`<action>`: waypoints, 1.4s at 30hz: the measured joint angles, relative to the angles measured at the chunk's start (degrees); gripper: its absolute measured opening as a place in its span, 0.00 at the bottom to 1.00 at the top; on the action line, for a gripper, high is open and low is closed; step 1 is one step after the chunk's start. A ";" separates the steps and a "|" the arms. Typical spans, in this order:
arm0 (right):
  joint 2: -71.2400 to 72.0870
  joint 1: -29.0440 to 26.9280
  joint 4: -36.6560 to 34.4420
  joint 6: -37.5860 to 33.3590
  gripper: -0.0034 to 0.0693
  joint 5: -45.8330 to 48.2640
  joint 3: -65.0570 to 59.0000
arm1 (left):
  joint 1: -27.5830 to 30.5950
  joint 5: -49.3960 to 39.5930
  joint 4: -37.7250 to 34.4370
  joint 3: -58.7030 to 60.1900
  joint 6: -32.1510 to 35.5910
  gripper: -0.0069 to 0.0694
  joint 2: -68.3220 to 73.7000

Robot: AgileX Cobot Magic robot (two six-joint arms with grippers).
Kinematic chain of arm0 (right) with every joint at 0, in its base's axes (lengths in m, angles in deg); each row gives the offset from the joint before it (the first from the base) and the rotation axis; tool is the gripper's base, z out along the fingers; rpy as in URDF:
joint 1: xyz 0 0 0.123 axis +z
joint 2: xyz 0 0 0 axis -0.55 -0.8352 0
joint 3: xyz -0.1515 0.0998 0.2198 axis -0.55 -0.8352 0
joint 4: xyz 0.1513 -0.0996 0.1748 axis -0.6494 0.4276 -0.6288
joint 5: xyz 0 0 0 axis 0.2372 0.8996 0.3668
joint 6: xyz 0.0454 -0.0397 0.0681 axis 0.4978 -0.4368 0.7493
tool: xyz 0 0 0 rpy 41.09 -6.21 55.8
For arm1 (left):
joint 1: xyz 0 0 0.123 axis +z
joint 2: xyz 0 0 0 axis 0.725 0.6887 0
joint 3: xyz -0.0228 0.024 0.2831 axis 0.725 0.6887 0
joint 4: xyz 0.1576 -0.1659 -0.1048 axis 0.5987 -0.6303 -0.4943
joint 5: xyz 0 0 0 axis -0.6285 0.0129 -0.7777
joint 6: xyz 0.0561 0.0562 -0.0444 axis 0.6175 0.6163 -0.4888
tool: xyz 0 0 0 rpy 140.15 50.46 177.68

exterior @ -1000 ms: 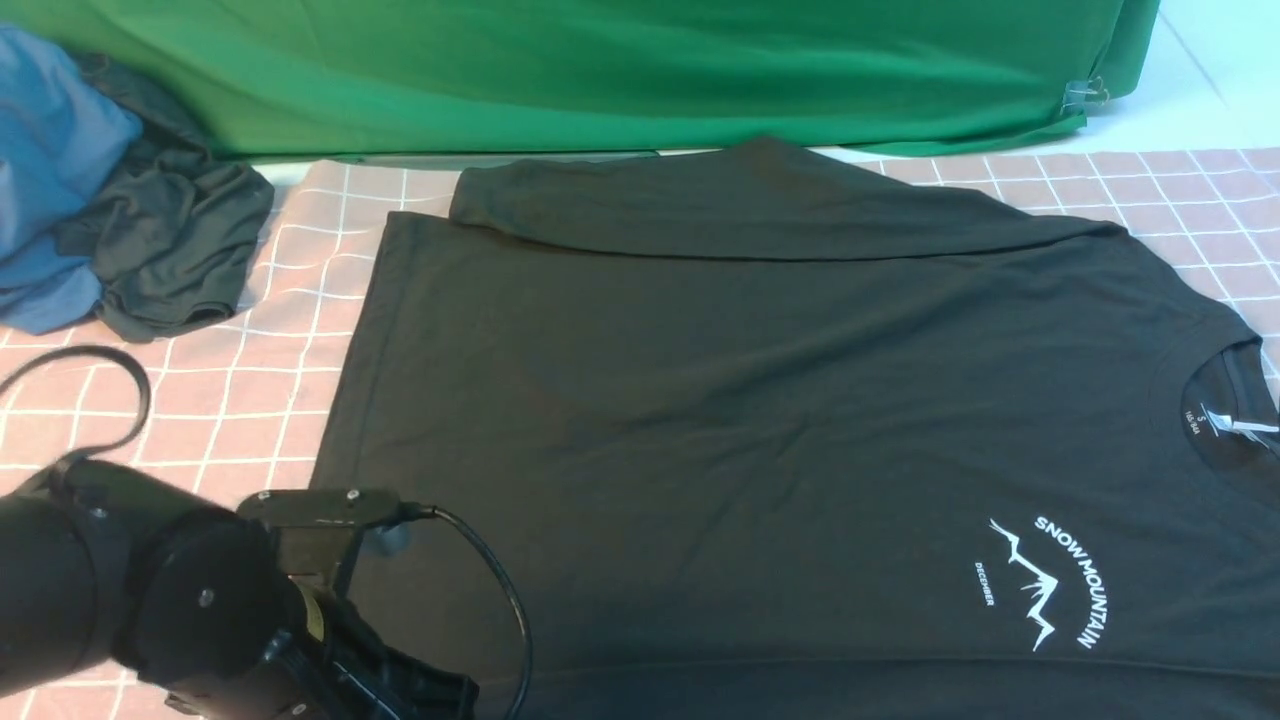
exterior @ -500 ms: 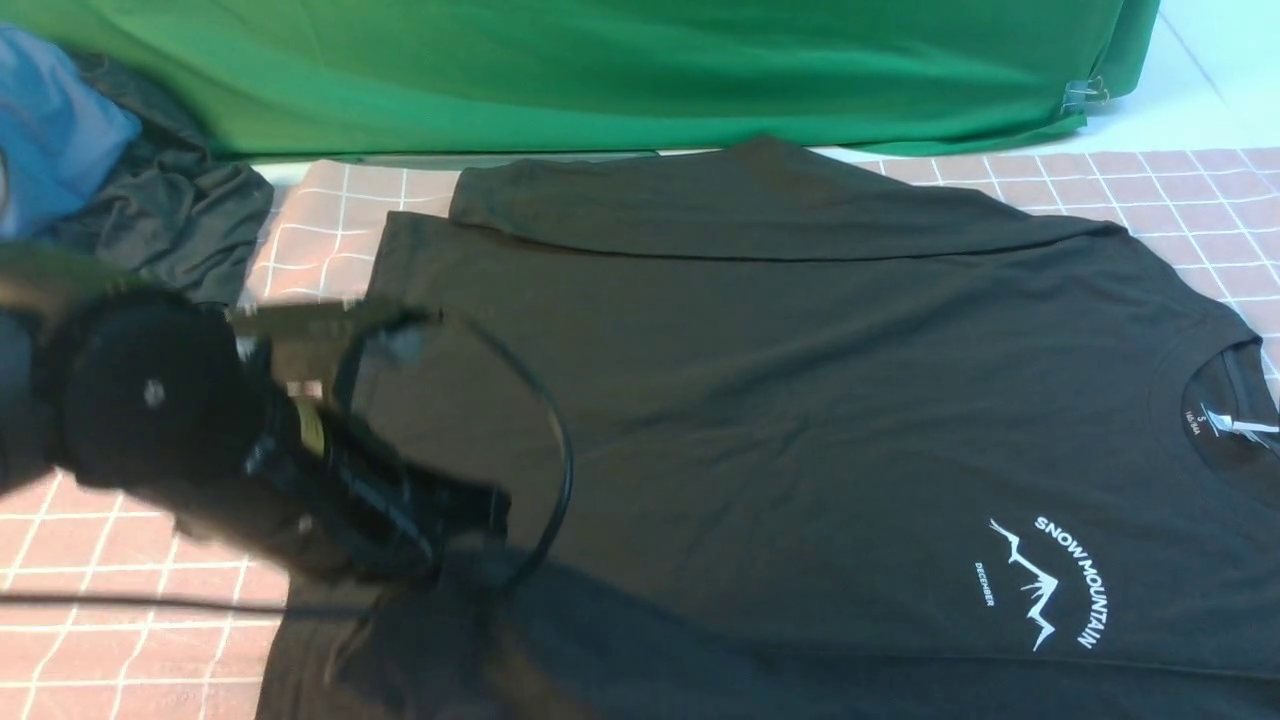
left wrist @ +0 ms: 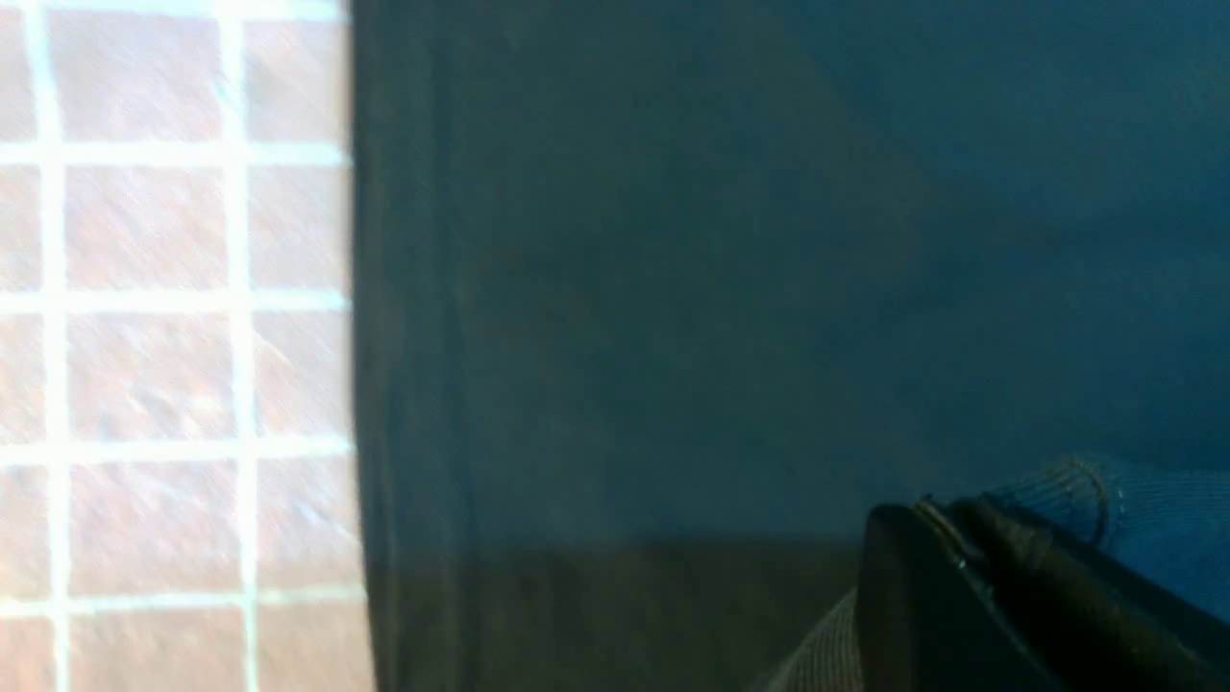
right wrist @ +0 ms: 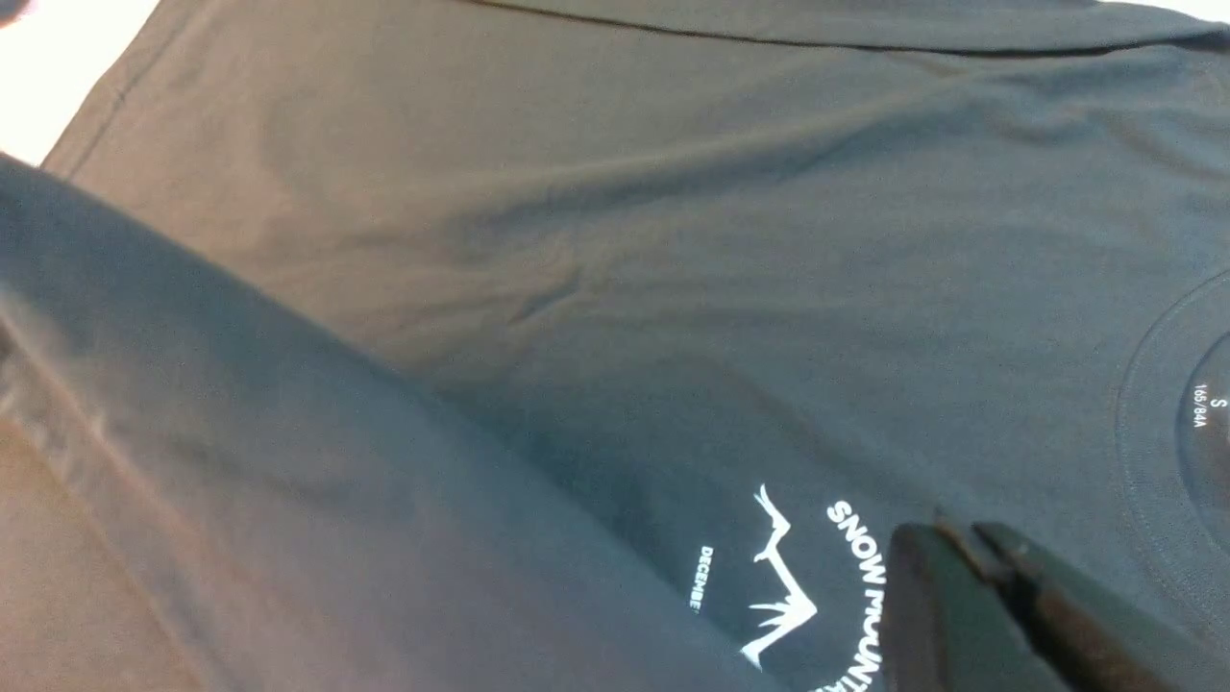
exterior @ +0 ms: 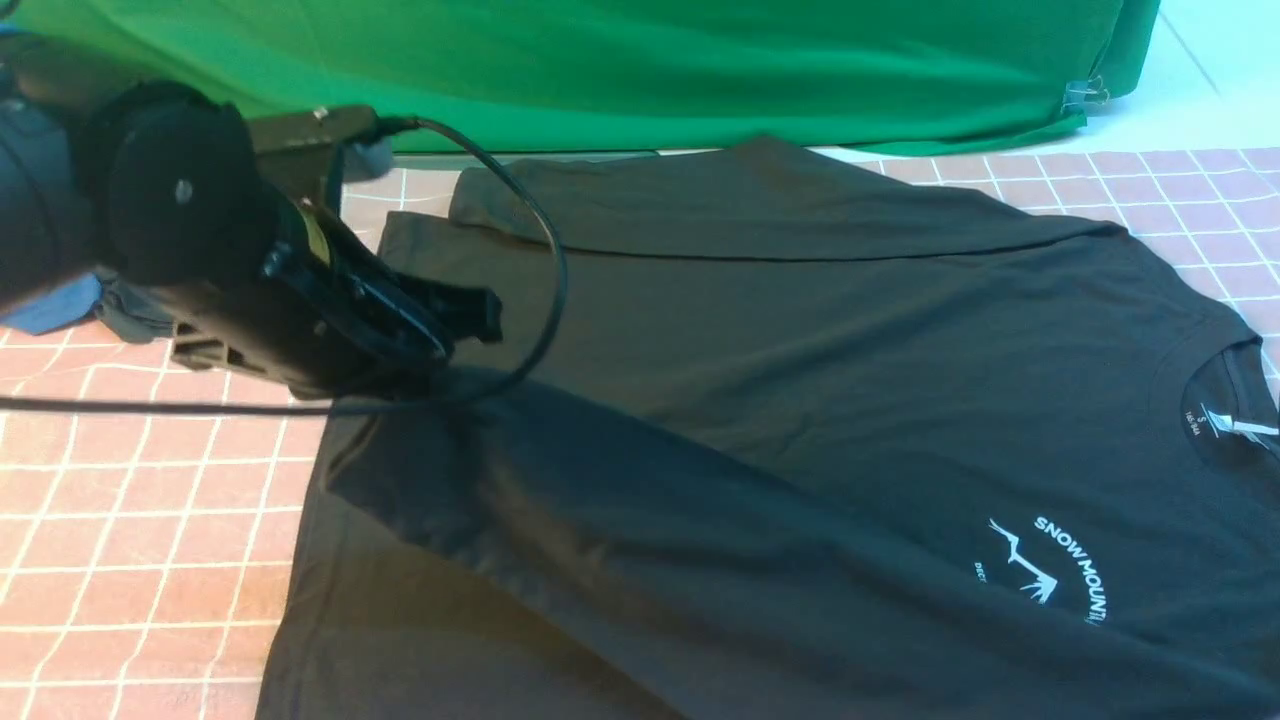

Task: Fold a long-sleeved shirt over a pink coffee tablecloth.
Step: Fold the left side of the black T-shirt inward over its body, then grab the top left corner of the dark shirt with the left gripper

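Note:
The black long-sleeved shirt point(exterior: 800, 380) lies flat on the pink coffee tablecloth point(exterior: 150, 520), neck and white label point(exterior: 1215, 420) to the right. My left gripper point(exterior: 480, 318) hangs over the shirt's left part, shut on the ribbed sleeve cuff point(left wrist: 1086, 481). The lifted sleeve point(exterior: 620, 520) runs diagonally from the gripper toward the near right and covers part of the white SNOW MOUNTAIN print point(exterior: 1060, 570). In the left wrist view the gripper point(left wrist: 947, 514) pinches the cuff. My right gripper point(right wrist: 956, 538) is out of the front view; its wrist view shows it shut high above the chest beside the print point(right wrist: 846, 577).
A green cloth point(exterior: 600, 70) hangs along the back. A blue garment point(exterior: 50, 310) and a dark grey one point(exterior: 130, 320) lie at the far left, mostly hidden behind my left arm. The arm's black cable point(exterior: 545, 260) loops over the shirt.
My left arm has risen from the near left corner and swung toward the back, drawing the sleeve up and across the shirt. The sleeve now hides part of the print.

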 joint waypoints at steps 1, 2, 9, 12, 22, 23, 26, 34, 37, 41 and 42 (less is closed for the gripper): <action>0.00 0.00 0.00 0.00 0.13 0.00 0.00 | 0.83 0.41 0.00 -0.38 0.33 0.15 0.68; 0.00 0.00 0.00 0.00 0.13 0.00 0.00 | 1.60 0.94 0.00 -0.60 0.61 0.15 1.21; 0.00 0.00 0.00 0.00 0.14 0.00 0.00 | 5.64 5.63 0.23 -2.71 1.33 0.15 5.82; 0.00 0.00 0.00 0.00 0.14 0.00 0.00 | 6.11 6.62 0.64 -3.77 2.71 0.15 7.74; 0.00 0.00 0.00 0.00 0.15 0.06 0.00 | 6.17 14.66 1.93 -3.83 8.65 0.15 12.27; 0.00 0.00 0.00 0.00 0.15 0.12 0.00 | 6.17 15.68 2.71 -3.83 8.65 0.15 12.79; 0.00 0.00 0.00 0.00 0.16 0.24 0.00 | 6.17 17.86 5.52 -3.83 8.92 0.16 14.50; -0.17 0.00 0.10 0.00 0.17 1.89 0.20 | 6.17 17.76 10.94 -4.43 7.30 0.38 15.74; -1.53 0.00 1.39 0.76 0.17 5.16 1.60 | 6.17 15.33 11.40 -5.83 4.26 0.48 14.81; -7.68 0.00 6.44 3.30 0.17 9.78 5.44 | 3.42 7.57 -2.44 -7.23 6.89 0.45 10.56; -7.95 0.00 7.06 3.53 0.17 9.93 5.61 | 3.12 7.58 -2.44 -7.23 7.42 0.44 10.37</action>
